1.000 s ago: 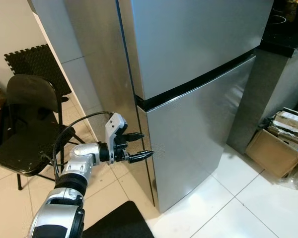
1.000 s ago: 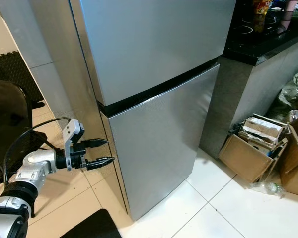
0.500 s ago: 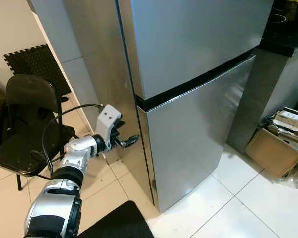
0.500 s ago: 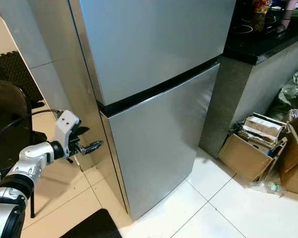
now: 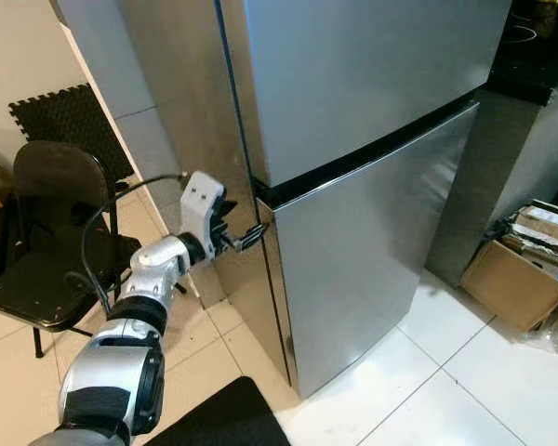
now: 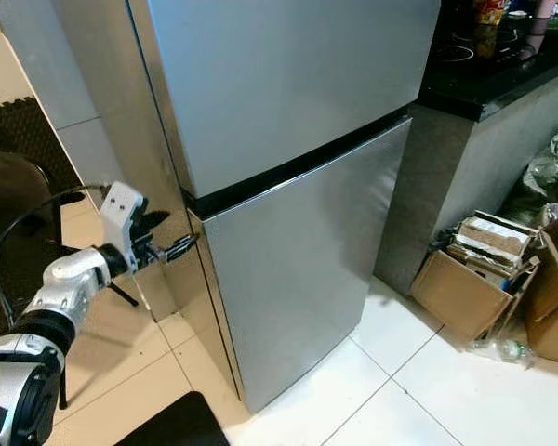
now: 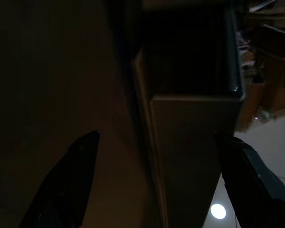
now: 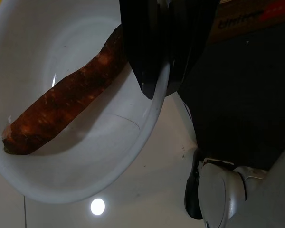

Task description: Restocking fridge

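Fridge (image 5: 372, 139) lower door edge is sitting between the left hand's (image 5: 251, 234) spread fingers, needing a deeper hook, while the right hand (image 8: 156, 90) is pinching a carrot bowl (image 8: 76, 156).

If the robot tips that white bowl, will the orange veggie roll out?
Probably it would slide or roll. The carrot-like root lies loose against the bowl's smooth, curved wall, and it looks long and rounded. It seems stiff, not floppy. The right gripper pinches only the rim, so the bowl might tilt easily.
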Robot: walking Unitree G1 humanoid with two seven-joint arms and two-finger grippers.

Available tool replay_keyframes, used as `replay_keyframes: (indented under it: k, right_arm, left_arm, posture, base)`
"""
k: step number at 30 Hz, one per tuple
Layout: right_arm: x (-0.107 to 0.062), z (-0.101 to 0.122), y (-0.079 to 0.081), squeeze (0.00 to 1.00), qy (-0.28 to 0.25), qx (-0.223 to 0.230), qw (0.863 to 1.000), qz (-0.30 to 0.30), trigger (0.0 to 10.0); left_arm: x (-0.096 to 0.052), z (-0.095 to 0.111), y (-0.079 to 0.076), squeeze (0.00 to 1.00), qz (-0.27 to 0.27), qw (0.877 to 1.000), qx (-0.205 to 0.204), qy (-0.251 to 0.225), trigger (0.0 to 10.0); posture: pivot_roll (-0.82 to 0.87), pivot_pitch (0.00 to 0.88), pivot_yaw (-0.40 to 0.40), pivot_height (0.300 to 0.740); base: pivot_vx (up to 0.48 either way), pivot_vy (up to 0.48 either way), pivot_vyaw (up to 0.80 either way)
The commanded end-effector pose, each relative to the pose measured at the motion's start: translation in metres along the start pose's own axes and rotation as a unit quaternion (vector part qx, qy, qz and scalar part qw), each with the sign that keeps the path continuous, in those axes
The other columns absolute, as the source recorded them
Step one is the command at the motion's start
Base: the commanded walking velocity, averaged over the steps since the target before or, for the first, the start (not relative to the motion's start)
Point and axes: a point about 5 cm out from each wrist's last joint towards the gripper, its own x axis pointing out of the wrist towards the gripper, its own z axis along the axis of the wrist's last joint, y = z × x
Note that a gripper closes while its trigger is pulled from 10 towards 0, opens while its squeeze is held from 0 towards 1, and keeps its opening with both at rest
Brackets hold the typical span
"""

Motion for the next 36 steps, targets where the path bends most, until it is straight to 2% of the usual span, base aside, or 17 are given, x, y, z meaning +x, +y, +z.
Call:
replay_keyframes:
  k: [1,14,15,17,18,22,23,35,36]
  right_arm:
    - [0.000,0.000,0.003,0.00,-0.004,0.000,1.000,-0.001,10.0]
    - [-0.001,-0.004,0.003,0.00,-0.002,0.004,1.000,-0.003,10.0]
    - [-0.001,-0.004,0.003,0.00,-0.001,0.005,1.000,-0.004,10.0]
    - [-0.001,-0.004,0.003,0.00,-0.001,0.005,1.000,-0.004,10.0]
    - [-0.001,-0.005,0.002,0.00,-0.001,0.005,1.000,-0.004,10.0]
    - [-0.001,-0.005,0.002,0.00,-0.001,0.005,1.000,-0.006,10.0]
    - [-0.001,-0.005,0.001,0.00,-0.001,0.006,1.000,-0.006,10.0]
    - [-0.001,-0.005,0.001,0.00,-0.001,0.008,1.000,-0.007,10.0]
    - [-0.001,-0.005,0.002,0.00,-0.001,0.009,1.000,-0.007,10.0]
  left_arm:
    - [0.006,0.003,-0.005,0.00,-0.011,1.000,0.000,-0.008,10.0]
    - [0.015,0.008,-0.009,0.00,-0.017,1.000,0.014,-0.009,10.0]
    - [0.017,0.008,-0.013,0.00,-0.036,0.999,0.008,-0.012,10.0]
    - [0.017,0.008,-0.013,0.00,-0.036,0.999,0.008,-0.012,10.0]
    - [0.019,0.007,-0.017,0.00,-0.057,0.998,0.006,-0.014,10.0]
    - [0.021,0.006,-0.022,0.00,-0.080,0.997,0.006,-0.014,10.0]
    - [0.021,0.006,-0.022,1.00,-0.081,0.997,0.008,-0.012,10.0]
    - [0.021,0.004,-0.022,1.00,-0.076,0.997,0.018,-0.004,10.0]
    - [0.021,0.004,-0.021,0.00,-0.061,0.998,0.025,0.001,10.0]
  posture:
    - [-0.11,0.000,0.073,0.740]
    - [-0.12,0.000,0.078,0.740]
    - [-0.12,0.000,0.080,0.740]
    - [-0.12,0.000,0.080,0.740]
    - [-0.13,0.000,0.081,0.740]
    - [-0.13,0.000,0.085,0.740]
    - [-0.13,0.000,0.085,0.740]
    - [-0.13,0.000,0.087,0.740]
    - [-0.13,0.000,0.089,0.740]
  base:
    - [0.000,0.000,0.00]
    - [0.000,0.000,0.00]
    - [0.000,0.000,0.00]
    - [0.000,0.000,0.00]
    - [0.000,0.000,0.00]
    - [0.000,0.000,0.00]
    - [0.000,0.000,0.00]
    - [0.000,0.000,0.00]
    - [0.000,0.000,0.00]
